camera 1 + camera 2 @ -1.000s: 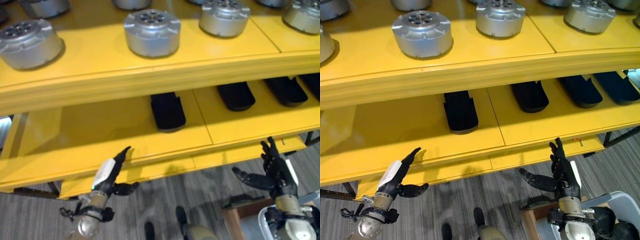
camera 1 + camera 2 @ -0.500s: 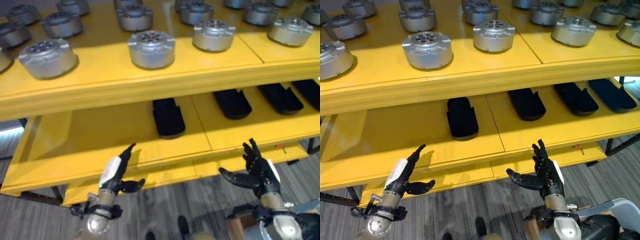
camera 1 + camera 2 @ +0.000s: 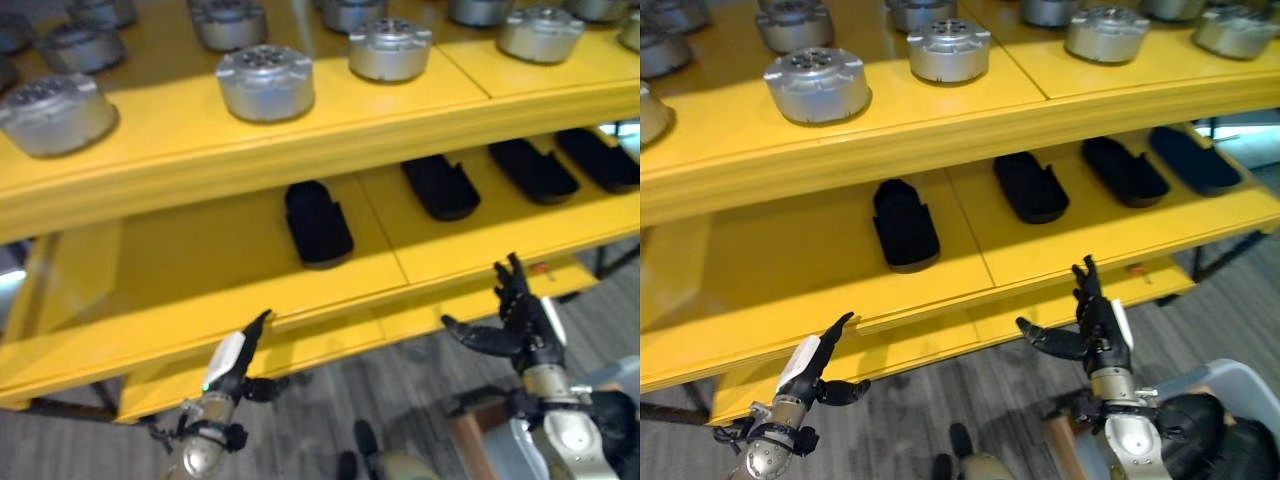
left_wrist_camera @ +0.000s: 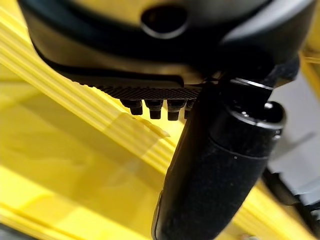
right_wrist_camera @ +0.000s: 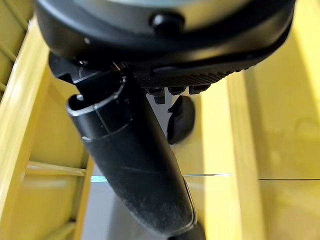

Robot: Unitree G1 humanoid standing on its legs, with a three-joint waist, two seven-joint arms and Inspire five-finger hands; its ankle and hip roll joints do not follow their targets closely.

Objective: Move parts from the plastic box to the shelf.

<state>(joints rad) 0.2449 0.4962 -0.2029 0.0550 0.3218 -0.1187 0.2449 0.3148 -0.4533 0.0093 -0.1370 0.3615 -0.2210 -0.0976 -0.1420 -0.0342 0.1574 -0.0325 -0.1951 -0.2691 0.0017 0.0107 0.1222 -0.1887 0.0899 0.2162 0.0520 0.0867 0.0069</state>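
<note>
1. Yellow shelf (image 3: 300, 150) spans the frame in tiers: an upper deck across the top, a lower deck across the middle, and a narrow front ledge below that.
2. Upper deck carries silver round parts (image 3: 265, 82) in rows, standing upright and apart from one another.
3. Lower deck carries black oblong parts (image 3: 317, 222) lying flat, one near frame centre and others in a row toward the right, each separate.
4. Left robot hand (image 3: 232, 360), lower left of frame, is released: fingers straight and pointing up toward the shelf's front ledge, thumb out to the side. It holds nothing. From the left wrist view its fingertips sit close to the yellow ledge; contact cannot be confirmed.
5. Right robot hand (image 3: 1092, 325), lower right of frame, is released: fingers extended upward, thumb spread toward frame centre. It holds nothing and stands just in front of the ledge edge.
6. Grey floor (image 3: 970, 400) shows below the shelf.
</note>
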